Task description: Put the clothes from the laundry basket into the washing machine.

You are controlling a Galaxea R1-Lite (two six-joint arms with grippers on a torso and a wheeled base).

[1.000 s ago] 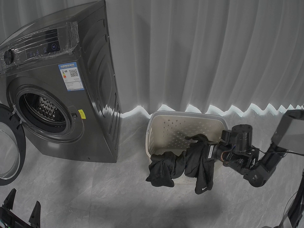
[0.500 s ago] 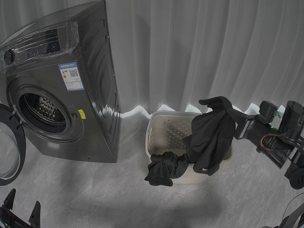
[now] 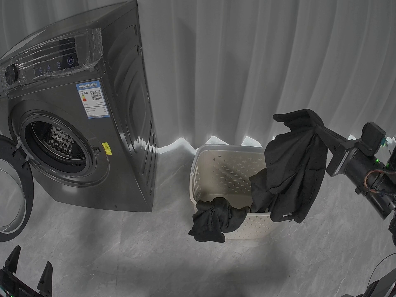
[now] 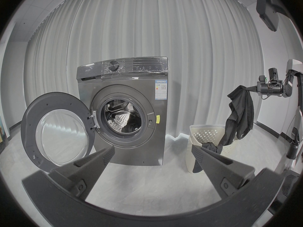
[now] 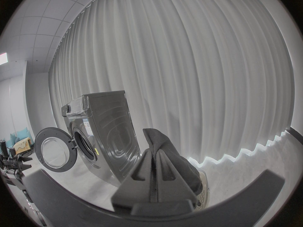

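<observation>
While the right gripper [image 3: 324,133] clamped the black garment [image 3: 295,166] — hanging down, tail in the laundry basket [image 3: 198,174] — the washing machine [image 3: 119,104] lay well off to its left.

Your black garment [image 3: 295,170] hangs in the air over the right end of the laundry basket [image 3: 218,166], pinched at its top edge in the closed right gripper [image 3: 319,130]. It drapes down in loose folds, and its lower end trails into the basket. A dark bundle [image 3: 214,223] lies slumped over the basket's near left rim; you can't tell whether it is part of the same piece. The basket is pale, perforated plastic and stands upright on the floor [image 3: 165,260], just right of the washing machine [image 3: 82,116]. That machine is a dark grey front-loader, and its round door [image 3: 12,190] is swung wide open to the left.
</observation>
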